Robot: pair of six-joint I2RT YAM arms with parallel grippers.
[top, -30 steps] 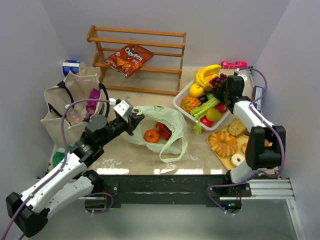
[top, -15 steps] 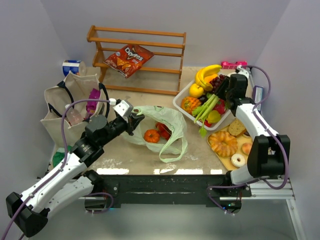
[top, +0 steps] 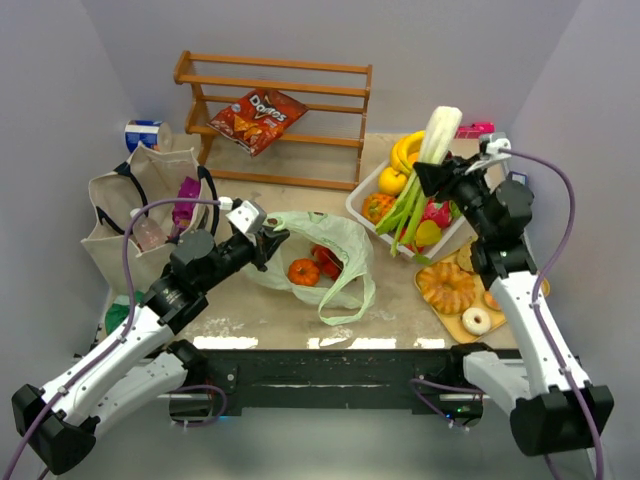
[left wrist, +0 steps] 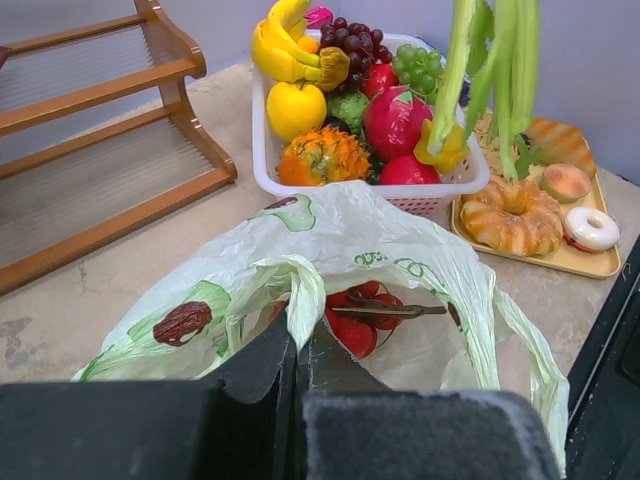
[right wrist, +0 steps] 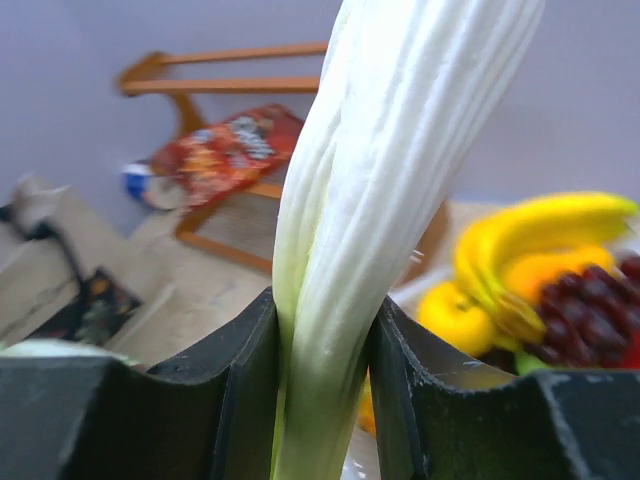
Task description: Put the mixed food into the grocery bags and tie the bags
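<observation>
The pale green plastic bag (top: 330,250) lies open mid-table with red fruit (left wrist: 362,318) and an orange one (top: 303,271) inside. My left gripper (top: 268,240) is shut on the bag's rim (left wrist: 300,300), holding its mouth up. My right gripper (top: 432,175) is shut on a celery bunch (top: 415,195), pale stalk end (right wrist: 400,190) up and green ends hanging over the white fruit basket (top: 365,215). The celery also hangs at the top right of the left wrist view (left wrist: 490,70). The beige tote (top: 130,225) stands at the left with a purple packet (top: 186,200) and a clear bottle (top: 148,233) in it.
The basket (left wrist: 440,190) holds bananas (top: 408,150), grapes and other fruit. A pale yellow tray (top: 455,320) with a bundt cake (top: 446,287), bread and a donut lies front right. A wooden rack (top: 275,115) with a Doritos bag (top: 257,118) stands at the back.
My right gripper has lifted the celery out of the basket, up and slightly left, tilting it upright. The left arm and bag have not moved.
</observation>
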